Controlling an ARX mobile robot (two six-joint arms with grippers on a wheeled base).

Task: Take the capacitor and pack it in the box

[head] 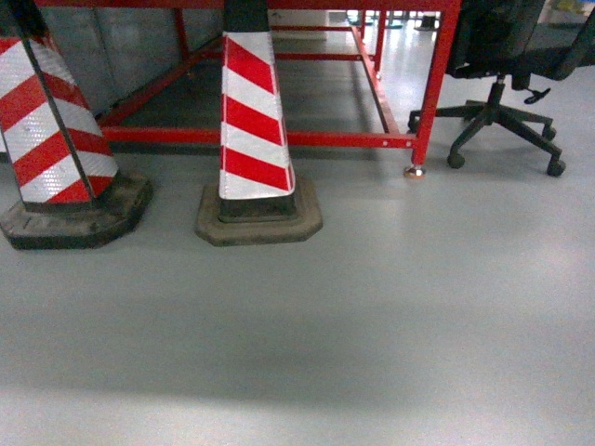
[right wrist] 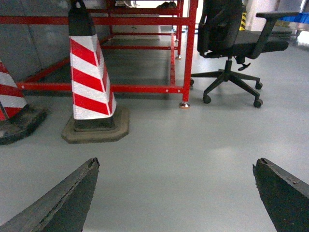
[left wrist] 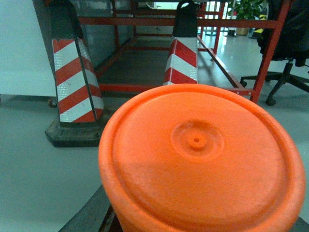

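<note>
At the bottom of the right wrist view, the right gripper (right wrist: 176, 193) stands spread wide, its two dark fingers (right wrist: 63, 200) entering from the lower corners with bare grey floor (right wrist: 193, 145) between them and nothing held. The box shows in none of the three views, and the capacitor only in the left wrist view, so their place relative to this gripper cannot be told.

Beyond the fingers stands a red-and-white striped traffic cone (right wrist: 89, 79) on a dark rubber base, with a second cone (right wrist: 9, 104) cut off at the left edge. Behind them runs a red metal frame (right wrist: 186, 53), and to its right sits a black office chair (right wrist: 231, 43) on a five-star base.

The left wrist view is filled mostly by the capacitor, a round orange plastic disc (left wrist: 200, 154) with a small dimple at its centre; only parts of the left gripper's dark fingers show below it, so how far it is spread cannot be told.

The head view shows the same two cones, frame, chair and floor, with no arm in sight.
</note>
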